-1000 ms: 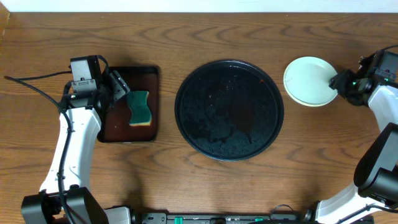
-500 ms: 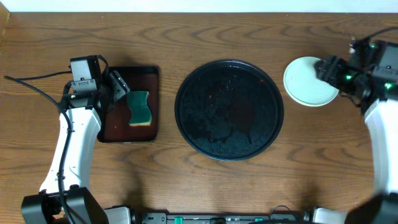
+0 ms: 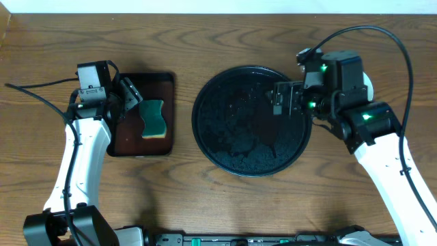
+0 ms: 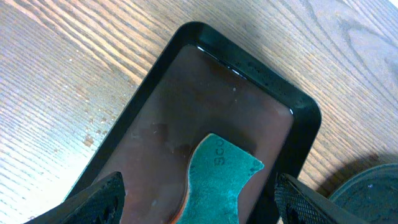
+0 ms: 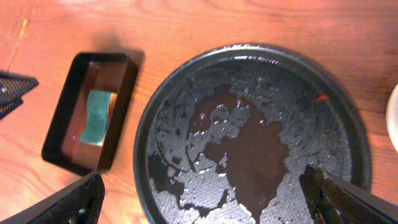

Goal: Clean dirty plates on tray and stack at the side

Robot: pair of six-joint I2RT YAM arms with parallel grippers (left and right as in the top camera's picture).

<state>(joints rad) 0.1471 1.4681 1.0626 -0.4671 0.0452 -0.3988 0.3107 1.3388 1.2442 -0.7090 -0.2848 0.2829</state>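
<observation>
The tray [image 3: 232, 140] is laid flat in the middle of the surface [image 3: 225, 37], rim upward. Being round, it has no long axis and points no way. No plate is seen on it; only a wet film, pooled darker toward the centre, and a red speck [image 5: 320, 98] near the rim are shown.

The plates [image 5: 395, 121] are glimpsed only as a pale sliver at the edge of the right wrist view, on the surface just beside the tray's right rim. From overhead they are hidden under the right arm, so their number and stacking cannot be told. That spot is judged to serve as the side stack.

The right hand [image 3: 280, 99] is held above the tray's right part, fingers spread wide with nothing between them, and is turned toward the tray's centre.

The left hand [image 4: 198, 183] is hung over the small tray [image 3: 123, 137], fingers spread to either side of the sponge [image 3: 153, 118] and apart from it. This placing is judged to keep the sponge within ready reach. The sponge is laid green face up, its long axis along the small tray's long side.
</observation>
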